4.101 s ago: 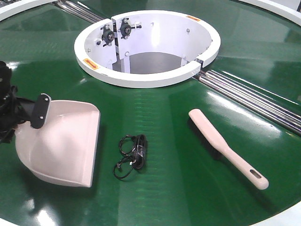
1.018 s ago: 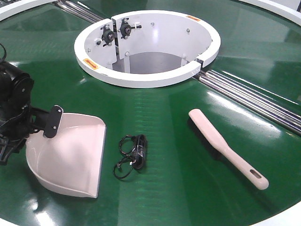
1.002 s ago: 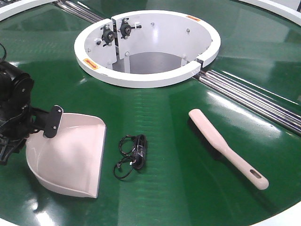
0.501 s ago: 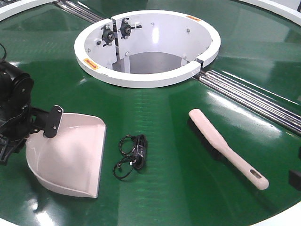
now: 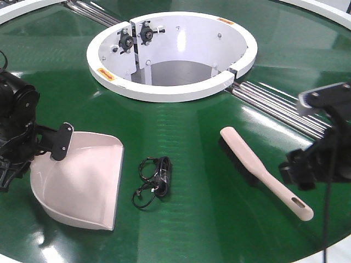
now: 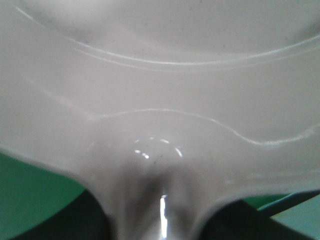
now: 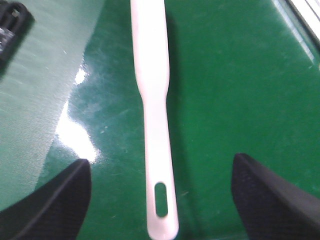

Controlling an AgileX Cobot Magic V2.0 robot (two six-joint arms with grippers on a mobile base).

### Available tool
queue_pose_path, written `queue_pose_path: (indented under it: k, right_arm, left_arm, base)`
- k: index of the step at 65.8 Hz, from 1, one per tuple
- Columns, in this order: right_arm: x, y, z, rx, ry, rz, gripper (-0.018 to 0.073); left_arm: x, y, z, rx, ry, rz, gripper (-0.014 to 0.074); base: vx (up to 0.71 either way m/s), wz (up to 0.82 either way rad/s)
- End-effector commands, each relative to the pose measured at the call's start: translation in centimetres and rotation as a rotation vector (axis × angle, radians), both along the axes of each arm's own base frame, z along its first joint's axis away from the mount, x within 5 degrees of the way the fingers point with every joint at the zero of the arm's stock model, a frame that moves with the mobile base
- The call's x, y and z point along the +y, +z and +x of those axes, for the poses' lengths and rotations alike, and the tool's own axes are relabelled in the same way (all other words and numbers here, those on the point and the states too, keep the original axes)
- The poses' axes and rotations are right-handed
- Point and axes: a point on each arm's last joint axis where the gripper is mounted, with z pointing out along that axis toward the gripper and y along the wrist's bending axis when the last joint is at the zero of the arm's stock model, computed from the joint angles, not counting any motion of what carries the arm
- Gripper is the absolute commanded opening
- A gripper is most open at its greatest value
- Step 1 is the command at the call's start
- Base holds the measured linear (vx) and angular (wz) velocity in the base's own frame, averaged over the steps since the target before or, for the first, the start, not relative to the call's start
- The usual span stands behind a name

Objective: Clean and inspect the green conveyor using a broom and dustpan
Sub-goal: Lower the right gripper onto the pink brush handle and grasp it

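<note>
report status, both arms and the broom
Left end effector shut on dustpan. Right end effector open, either side of broom handle, not gripping. Black cable bundle on conveyor between dustpan and broom.

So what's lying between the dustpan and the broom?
A small tangle of black cord lies on the green conveyor between the dustpan and the broom, nearer the dustpan. The front view shows it.
</note>
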Motion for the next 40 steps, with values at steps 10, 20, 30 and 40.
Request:
queue_pose_path:
  k: [10, 20, 30, 40]
  right_arm:
    - [1.4, -0.7, 5.2, 0.16, 0.012, -0.063, 0.0582]
    - [2.1, -2.6, 7.7, 0.271, 0.042, -0.108, 0.0582]
    - [2.5, -4.6, 9.4, 0.358, 0.047, -0.134, 0.0582]
    - [2.7, -6.8, 10.3, 0.428, 0.057, -0.161, 0.058]
  left_arm:
    - [-0.1, 2.3, -0.1, -0.072, 0.001, 0.007, -0.0006]
    - [-0.1, 2.3, -0.1, -0.072, 0.001, 0.007, -0.0006]
    - [-0.1, 2.3, -0.1, -0.072, 0.001, 0.007, -0.0006]
    - [-0.1, 2.3, -0.1, -0.072, 0.001, 0.007, -0.0006]
  base:
    - [0.0, 0.0]
    - [0.0, 0.0]
    - [0.0, 0.0]
    - [0.0, 0.0]
